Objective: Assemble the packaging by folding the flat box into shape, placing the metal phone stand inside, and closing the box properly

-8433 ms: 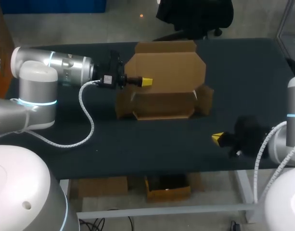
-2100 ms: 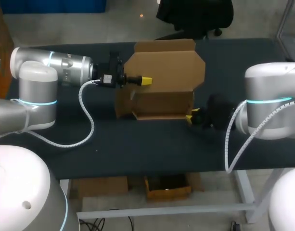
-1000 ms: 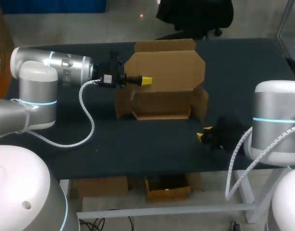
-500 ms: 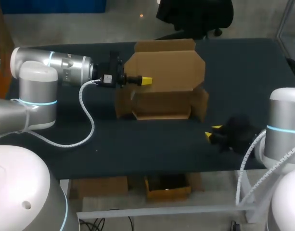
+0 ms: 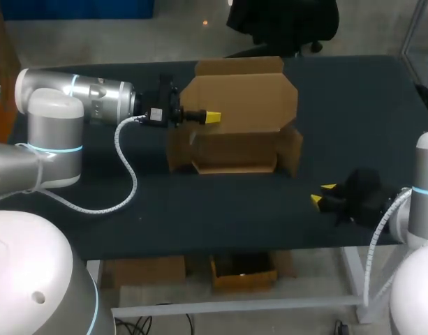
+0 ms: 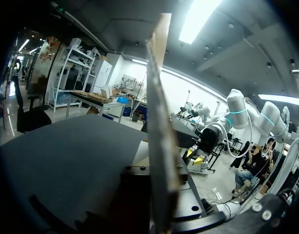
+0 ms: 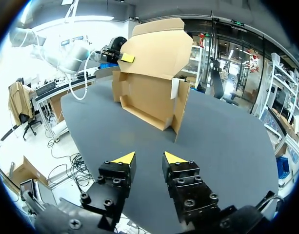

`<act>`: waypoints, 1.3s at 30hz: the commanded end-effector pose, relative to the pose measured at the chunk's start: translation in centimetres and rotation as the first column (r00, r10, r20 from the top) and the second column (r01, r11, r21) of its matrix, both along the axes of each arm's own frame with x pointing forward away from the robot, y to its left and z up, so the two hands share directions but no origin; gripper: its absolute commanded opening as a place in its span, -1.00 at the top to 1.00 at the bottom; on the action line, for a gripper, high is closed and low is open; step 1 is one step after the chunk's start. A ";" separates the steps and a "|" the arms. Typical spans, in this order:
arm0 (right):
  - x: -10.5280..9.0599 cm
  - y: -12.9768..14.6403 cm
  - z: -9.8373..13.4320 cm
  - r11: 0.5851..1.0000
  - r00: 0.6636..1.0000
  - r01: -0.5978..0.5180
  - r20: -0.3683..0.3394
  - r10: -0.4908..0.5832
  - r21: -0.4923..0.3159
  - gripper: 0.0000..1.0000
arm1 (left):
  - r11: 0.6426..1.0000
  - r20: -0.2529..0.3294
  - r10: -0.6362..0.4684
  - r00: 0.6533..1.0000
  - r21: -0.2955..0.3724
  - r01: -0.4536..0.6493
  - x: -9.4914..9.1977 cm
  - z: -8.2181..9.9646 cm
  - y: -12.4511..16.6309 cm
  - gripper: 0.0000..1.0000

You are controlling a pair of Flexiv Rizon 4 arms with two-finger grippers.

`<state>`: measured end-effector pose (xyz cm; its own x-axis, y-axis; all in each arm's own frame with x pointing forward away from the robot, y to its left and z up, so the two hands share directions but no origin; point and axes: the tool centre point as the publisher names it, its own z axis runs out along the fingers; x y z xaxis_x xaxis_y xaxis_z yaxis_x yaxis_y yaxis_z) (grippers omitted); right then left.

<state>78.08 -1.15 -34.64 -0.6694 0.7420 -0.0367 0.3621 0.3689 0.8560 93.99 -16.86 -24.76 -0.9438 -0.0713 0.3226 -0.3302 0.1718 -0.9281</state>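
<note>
One box [image 5: 234, 150] stands half folded toward the back of the dark surface [image 5: 200, 209], roughly midway across it. Its tray lies open to the front, with a low front wall and a side flap [image 5: 295, 148] upright at each end. The lid [image 5: 241, 101] rises upright from the back wall, its upper corners cut off and a narrow tuck flap [image 5: 238, 68] along its top.

The left arm [image 5: 95, 98] comes in level from the side, and the left jaws are clamped on the lid's left edge, one yellow tip [image 5: 212, 118] lying against the lid's front face. In the left wrist view the lid [image 6: 159, 122] runs edge-on straight between the jaws, with the surface [image 6: 66, 146] spread out beside it.

The right arm [image 5: 426, 188] is at the front right corner. The right jaws hang over bare surface [image 7: 227, 131], apart and holding nothing, well away from the box and in front of its right end. In the right wrist view the box [image 7: 149, 97] stands ahead of the two yellow tips [image 7: 125, 157], its open side facing them, and the left arm [image 7: 73, 53] reaches the lid from the far side.
</note>
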 end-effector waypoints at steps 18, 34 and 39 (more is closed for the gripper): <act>-2.6 -3.2 0.0 0.999 1.000 -0.015 0.012 0.015 0.048 0.37 | 1.000 0.003 0.002 1.000 0.000 -0.002 0.0 -0.5 -0.1 1.00; -2.2 -2.9 -0.1 0.999 1.000 -0.024 0.006 0.024 0.040 0.39 | 1.000 0.019 -0.004 1.000 0.000 0.004 -1.0 -0.5 -0.2 1.00; -2.2 -2.8 0.0 0.999 1.000 -0.026 0.005 0.026 0.035 0.40 | 1.000 0.021 -0.004 1.000 -0.002 0.004 -1.3 -0.6 -0.1 1.00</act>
